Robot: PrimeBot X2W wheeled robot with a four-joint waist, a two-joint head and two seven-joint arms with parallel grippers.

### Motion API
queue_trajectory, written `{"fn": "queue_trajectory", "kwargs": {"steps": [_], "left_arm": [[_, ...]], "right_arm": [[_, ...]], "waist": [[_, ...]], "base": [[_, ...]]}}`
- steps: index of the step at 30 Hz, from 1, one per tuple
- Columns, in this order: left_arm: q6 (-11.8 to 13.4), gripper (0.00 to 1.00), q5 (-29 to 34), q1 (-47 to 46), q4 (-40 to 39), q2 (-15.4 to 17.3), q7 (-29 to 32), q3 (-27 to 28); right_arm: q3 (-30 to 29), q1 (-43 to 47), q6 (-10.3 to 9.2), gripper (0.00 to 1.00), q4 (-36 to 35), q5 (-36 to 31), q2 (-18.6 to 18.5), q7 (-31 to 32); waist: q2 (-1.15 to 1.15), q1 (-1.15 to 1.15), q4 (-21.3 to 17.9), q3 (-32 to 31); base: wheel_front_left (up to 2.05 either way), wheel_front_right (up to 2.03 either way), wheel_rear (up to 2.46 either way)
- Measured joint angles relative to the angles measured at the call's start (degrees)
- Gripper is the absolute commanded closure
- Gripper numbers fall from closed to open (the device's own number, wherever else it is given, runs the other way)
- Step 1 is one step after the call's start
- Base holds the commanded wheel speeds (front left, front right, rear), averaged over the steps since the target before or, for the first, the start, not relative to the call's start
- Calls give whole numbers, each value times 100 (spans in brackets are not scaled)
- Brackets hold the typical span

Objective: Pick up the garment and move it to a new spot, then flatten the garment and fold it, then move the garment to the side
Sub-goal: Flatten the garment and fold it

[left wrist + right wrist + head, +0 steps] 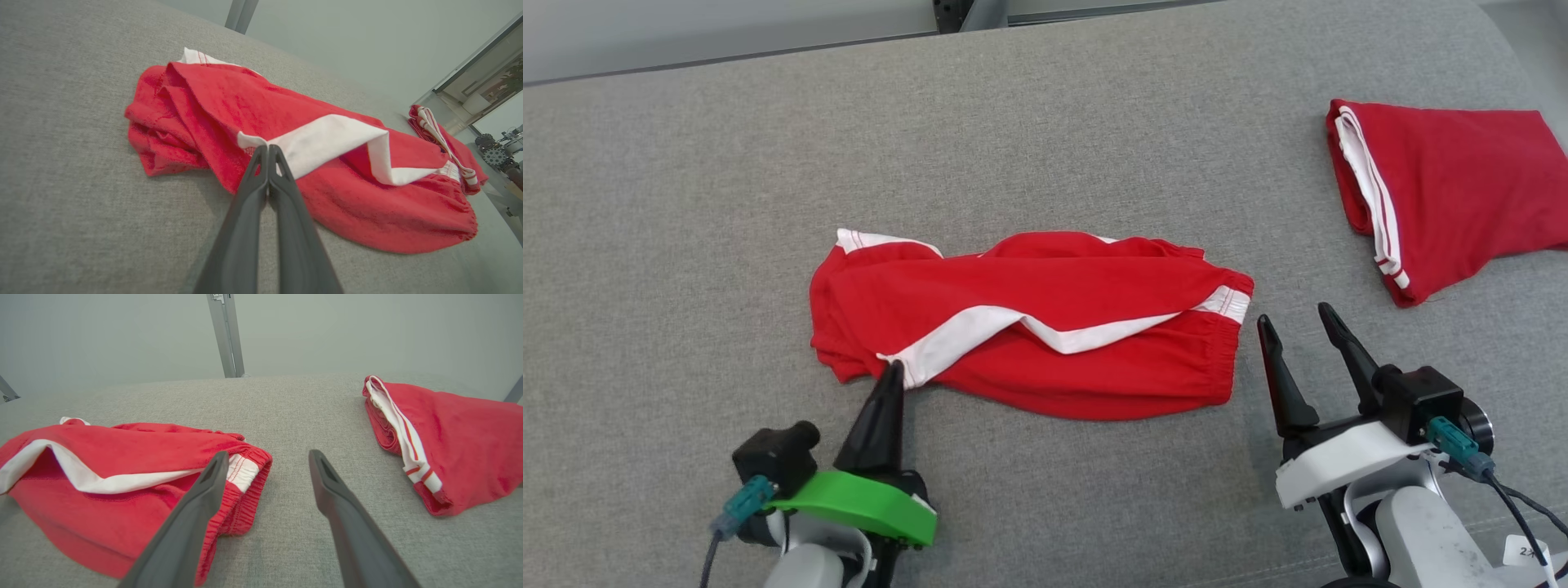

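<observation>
Shorts: we see red shorts [1054, 286] lying crumpled and partly twisted in the middle of the grey cloth surface [686, 204], long side running left to right in the head view.
White stripe: a broad white stripe [980, 322] crosses the shorts slantwise, from the near-left hem up to the right end, with a fold partway along it.
Waistband: the gathered waistband [1227, 359] is the right end of the shorts, the end nearest our right gripper.
Left gripper: our left gripper [893, 369] has its two dark fingers pressed tight together. Their tips sit on the near-left edge of the shorts, right at the end of the white stripe. In the left wrist view the closed tips [268, 148] meet against the white cloth. A bit of the cloth is pinched between them.
Right gripper: our right gripper [1294, 315] has its fingers spread wide with nothing between them. It is just to the right of the waistband, apart from it. In the right wrist view [268, 454] the left finger overlaps the waistband edge and the gap shows bare grey cloth.
Other garment: a folded red garment [1462, 188] with white trim along its left edge lies at the far right, well apart from the shorts.
Background: a metal post [226, 335] stands behind the far edge of the surface.
</observation>
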Motion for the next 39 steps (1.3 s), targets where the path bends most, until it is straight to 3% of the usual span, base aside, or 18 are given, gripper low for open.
{"fn": "queue_trajectory", "kwargs": {"steps": [6, 15, 17, 21, 24, 29, 37, 39], "left_arm": [[0, 100, 548, 12, -229, 18, -1, 827], [0, 100, 739, 70, -300, 13, 0, 939], [0, 100, 739, 68, -305, 12, -1, 905], [0, 100, 795, 53, -309, 14, -1, 834], [0, 100, 799, 16, -316, 13, 0, 803], [0, 100, 825, 13, -324, 13, 0, 794], [0, 100, 875, 13, -332, 14, -1, 795], [0, 100, 895, 10, -331, 14, -1, 780]], "right_arm": [[122, -20, 0, 0, 115, 167, 12, 0], [411, -196, -1, 0, 491, 990, 55, -1], [438, -281, -1, 16, 586, 1146, 55, -1], [501, -424, -1, 20, 765, 1354, 45, 0], [512, -502, -3, 32, 855, 1446, 16, -1], [497, -565, -3, 40, 977, 1538, 22, 0], [489, -689, -3, 61, 1126, 1610, 32, -1], [491, -733, -3, 82, 1171, 1616, 30, -1]], "waist": [[0, 0, 97, 23], [-1, 0, 261, 82], [-1, 0, 274, 101], [-1, 0, 302, 150], [-1, 0, 336, 176], [-1, 0, 376, 200], [-1, 0, 397, 249], [-1, 0, 407, 264]], "base": [[0, 0, 0], [0, 0, 0], [0, 0, 0], [0, 0, 0], [0, 0, 0], [0, 0, 0], [0, 0, 0], [0, 0, 0]]}}
